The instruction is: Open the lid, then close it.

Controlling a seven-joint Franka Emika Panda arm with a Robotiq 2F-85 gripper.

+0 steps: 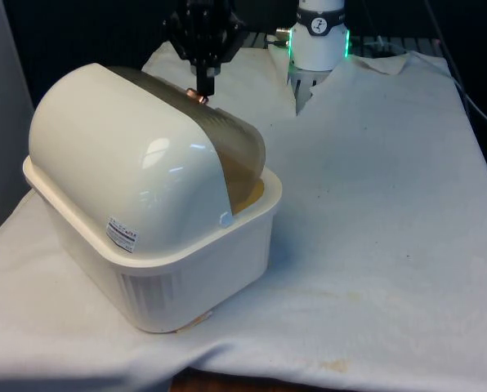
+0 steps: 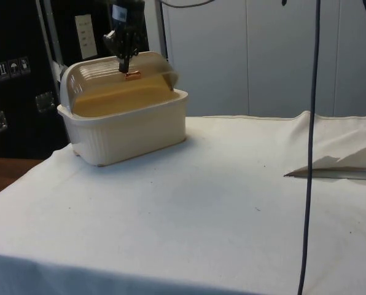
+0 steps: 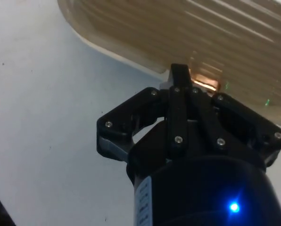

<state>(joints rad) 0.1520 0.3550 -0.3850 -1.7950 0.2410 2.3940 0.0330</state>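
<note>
A cream bread box stands at the front view's left, with its white domed back toward that camera. Its translucent brownish roll lid carries a small copper handle, which sits high on the dome. My black gripper comes down from above, and its fingers are shut together with the tips right at the handle. The side view puts the gripper just above the handle. In the wrist view the joined fingers lie beside the glowing handle on the ribbed lid.
White cloth covers the table to the front view's right of the box. A fold of cloth lies raised at the side view's right. A dark cable hangs down in front of the side camera.
</note>
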